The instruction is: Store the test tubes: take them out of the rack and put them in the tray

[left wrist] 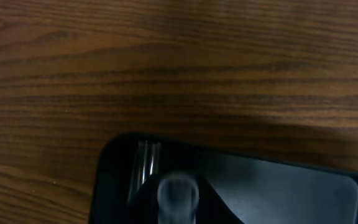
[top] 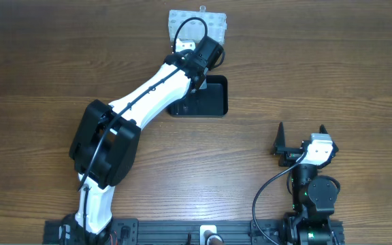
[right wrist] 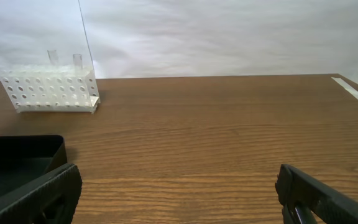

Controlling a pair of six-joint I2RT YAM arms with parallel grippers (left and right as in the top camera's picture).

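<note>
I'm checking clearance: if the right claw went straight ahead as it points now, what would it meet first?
Probably nothing: ahead of the right claw lies bare table to its far edge. The test tube rack and black tray sit off to one side.

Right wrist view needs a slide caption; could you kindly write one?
Open right tool faces white rack holding two test tubes, black tray nearer.

The left arm (top: 155,88) hides the rack's (top: 218,24) 6 o'clock side and the black tray's (top: 224,96) 9 o'clock half; the gripped test tube (left wrist: 178,196) is blurred, cut off by the frame edge
</note>
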